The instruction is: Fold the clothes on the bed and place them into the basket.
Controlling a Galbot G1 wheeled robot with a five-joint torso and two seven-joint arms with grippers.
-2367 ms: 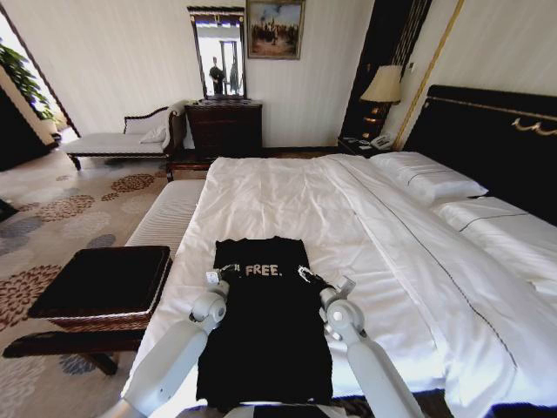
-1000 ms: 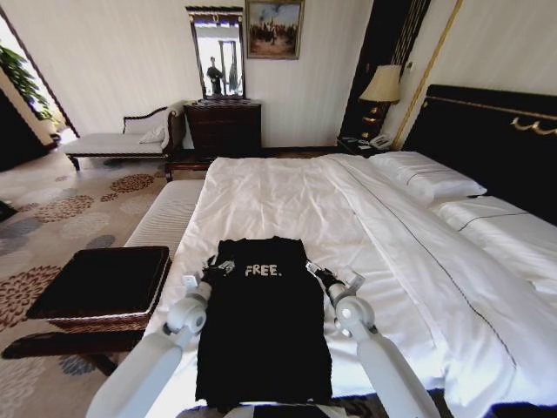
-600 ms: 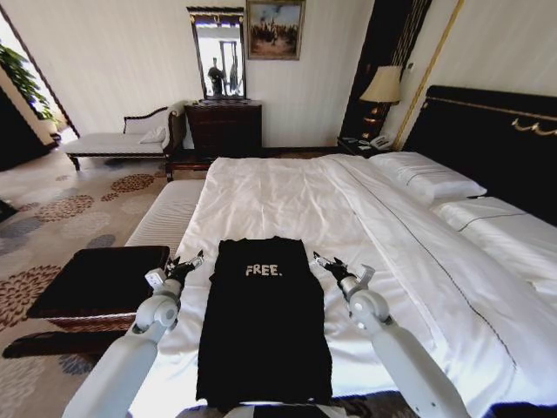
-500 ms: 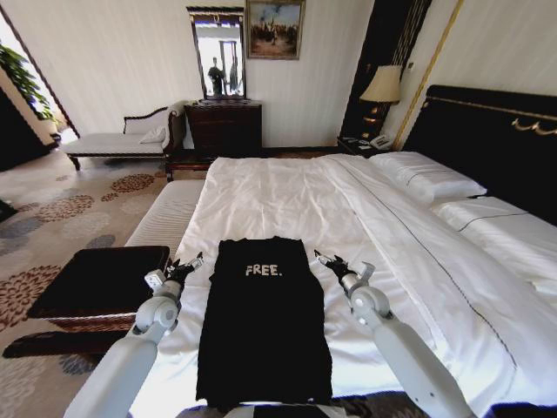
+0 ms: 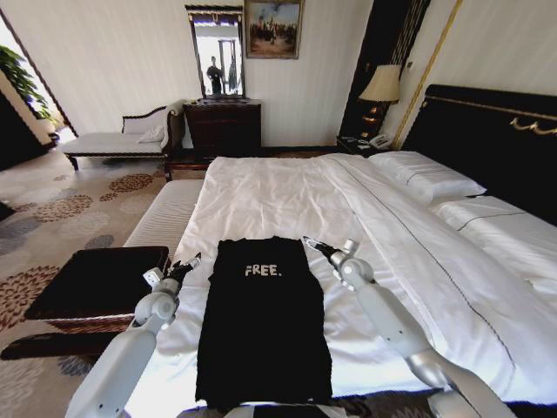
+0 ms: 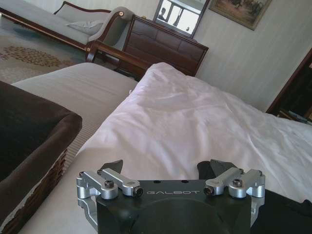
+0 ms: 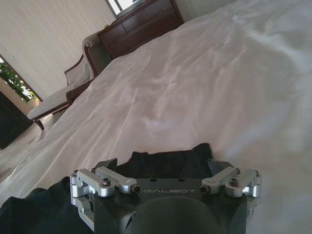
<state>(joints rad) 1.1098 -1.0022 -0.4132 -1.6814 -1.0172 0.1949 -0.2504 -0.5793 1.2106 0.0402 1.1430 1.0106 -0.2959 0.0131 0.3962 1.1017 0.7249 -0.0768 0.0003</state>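
Two grippers flank the black T-shirt (image 5: 264,318), which lies flat near the foot edge of the bed (image 5: 365,218), sides tucked into a long strip with the "FREE." lettering facing up. The left gripper (image 5: 184,266) hangs over the sheet just beside the shirt's upper left corner, jaws spread wide and holding nothing. The right gripper (image 5: 315,247), also wide and empty, reaches over the upper right corner; its wrist view shows the collar edge right under the fingers (image 7: 108,165). I take it they are lining up on the top corners for a lengthwise fold. The basket (image 5: 91,286) waits on the bench off the bed's left edge. The shirt's bottom hem runs out of sight below, and I can't tell whether the right fingertips touch the cloth.
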